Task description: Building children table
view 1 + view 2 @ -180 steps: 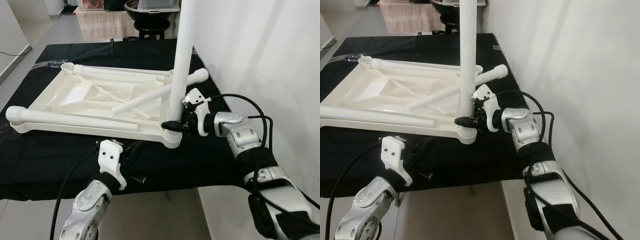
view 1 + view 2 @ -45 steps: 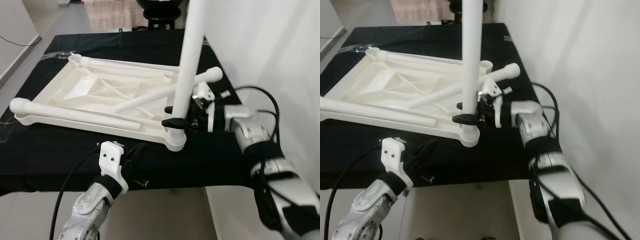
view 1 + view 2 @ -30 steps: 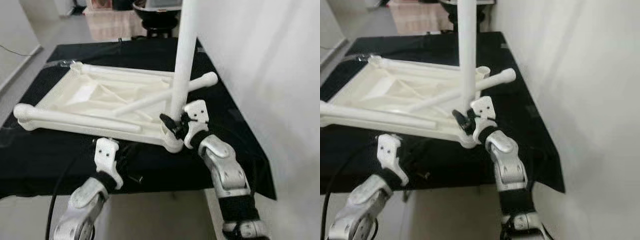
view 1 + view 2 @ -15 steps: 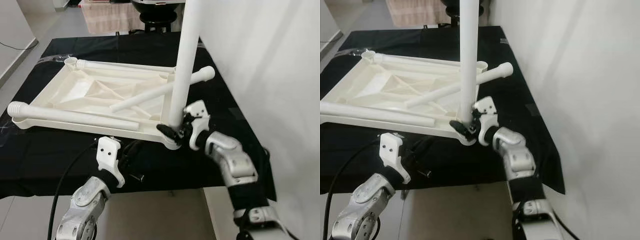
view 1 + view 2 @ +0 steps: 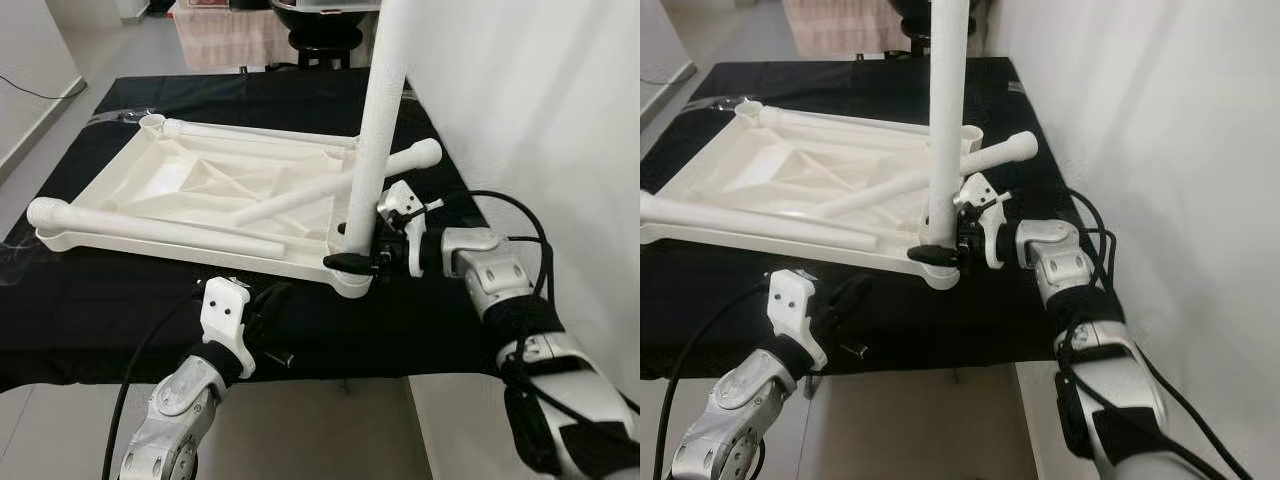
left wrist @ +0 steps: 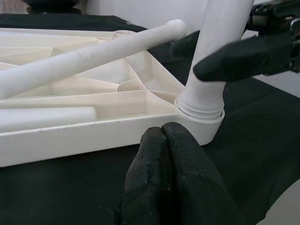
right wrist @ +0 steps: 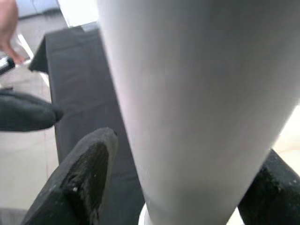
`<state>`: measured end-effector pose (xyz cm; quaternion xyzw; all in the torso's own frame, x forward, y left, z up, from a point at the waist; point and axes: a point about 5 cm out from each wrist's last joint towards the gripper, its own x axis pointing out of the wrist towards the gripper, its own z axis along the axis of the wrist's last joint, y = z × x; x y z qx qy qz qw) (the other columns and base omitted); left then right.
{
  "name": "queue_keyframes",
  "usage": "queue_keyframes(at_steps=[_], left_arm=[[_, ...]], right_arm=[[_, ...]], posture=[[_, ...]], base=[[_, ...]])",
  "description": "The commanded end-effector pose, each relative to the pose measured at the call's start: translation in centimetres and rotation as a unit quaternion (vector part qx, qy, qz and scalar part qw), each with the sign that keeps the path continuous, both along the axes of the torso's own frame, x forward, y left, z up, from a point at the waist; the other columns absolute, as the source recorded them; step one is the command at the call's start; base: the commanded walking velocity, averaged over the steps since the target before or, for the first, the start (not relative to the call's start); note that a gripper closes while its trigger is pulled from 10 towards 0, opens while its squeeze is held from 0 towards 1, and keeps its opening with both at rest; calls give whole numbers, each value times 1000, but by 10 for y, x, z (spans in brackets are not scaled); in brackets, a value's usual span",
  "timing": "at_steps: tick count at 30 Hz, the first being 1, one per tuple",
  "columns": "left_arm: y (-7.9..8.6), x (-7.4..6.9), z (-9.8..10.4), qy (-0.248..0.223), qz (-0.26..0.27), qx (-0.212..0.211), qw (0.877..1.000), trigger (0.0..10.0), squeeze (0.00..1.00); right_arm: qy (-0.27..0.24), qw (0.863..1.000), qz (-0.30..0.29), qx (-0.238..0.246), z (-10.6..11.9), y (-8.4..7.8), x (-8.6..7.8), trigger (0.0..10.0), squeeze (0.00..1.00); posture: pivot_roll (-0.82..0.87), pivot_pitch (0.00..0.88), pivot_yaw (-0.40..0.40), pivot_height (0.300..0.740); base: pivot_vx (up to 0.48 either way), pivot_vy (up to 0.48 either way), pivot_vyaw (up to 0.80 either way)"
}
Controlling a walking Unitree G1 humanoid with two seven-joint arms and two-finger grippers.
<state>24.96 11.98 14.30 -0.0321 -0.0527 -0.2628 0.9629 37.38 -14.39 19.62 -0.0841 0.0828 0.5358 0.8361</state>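
Note:
A white plastic table top (image 5: 200,255) lies upside down on a black cloth. One white leg (image 5: 372,130) stands upright in its near right corner socket (image 5: 350,281). My right gripper (image 5: 355,259) is open around that leg just above the socket, with one black finger (image 7: 89,173) on either side of it. Three more legs lie loose on the top: one along the near rim (image 5: 150,230), one slanting across the middle (image 5: 300,195), one along the far rim (image 5: 250,132). My left gripper (image 6: 161,133) is shut on nothing, low before the near rim, just short of the socket.
A white wall (image 5: 530,110) rises close on the right of the cloth-covered surface (image 5: 90,310). The cloth's near edge drops to pale floor (image 5: 310,420). A dark stool (image 5: 325,45) and a draped piece of furniture (image 5: 225,35) stand beyond the far end.
The camera has shifted. My right forearm has swung from below the socket back out to the right, the gripper staying around the upright leg. The left gripper has hardly moved.

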Motion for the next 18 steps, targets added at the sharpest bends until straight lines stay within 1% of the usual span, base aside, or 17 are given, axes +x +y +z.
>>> queue_keyframes(at_steps=[1, 5, 6, 7, 10, 13, 16, 18], left_arm=[[0, -4, -4, 3, 1, 11, 1000, 10000, 0], [0, -6, -4, 1, -2, 15, 1000, 10000, 0], [0, -7, -4, 1, -3, 17, 1000, 10000, 0], [0, -8, -4, 1, -4, 17, 1000, 10000, 0], [0, -10, -4, -1, -6, 17, 1000, 10000, 0], [0, -10, -3, -1, -6, 16, 1000, 10000, 0], [-1, -8, -3, -4, -5, 10, 1000, 10000, 0], [-1, -8, -3, -4, -5, 10, 1000, 10000, 0]], right_arm=[[1, 1000, 9, 21, 4, 1, 2, 10000, 0], [3, 1000, 16, 26, 6, -1, 4, 10000, 0], [5, 999, 21, 26, 5, -1, 4, 4275, 0], [8, 999, 26, 26, 5, -2, 3, 0, 0], [13, 999, 37, 29, 4, -5, 3, 0, 0], [13, 999, 34, 29, 3, -8, 3, 0, 0], [4, 1000, 10, 26, 0, -16, 3, 0, 0], [4, 1000, 10, 26, 0, -16, 3, 0, 0]], posture=[[93, 96, -29, 740], [94, 96, -28, 740], [94, 97, -25, 740], [93, 98, -23, 740], [90, 99, -22, 740], [90, 99, -22, 740], [53, 101, -24, 740], [53, 101, -24, 740]], base=[[0, 0, 0], [0, 0, 0], [0, 0, 0], [0, 0, 0], [0, 0, 0], [0, 0, 0], [0, 0, 0], [0, 0, 0]])
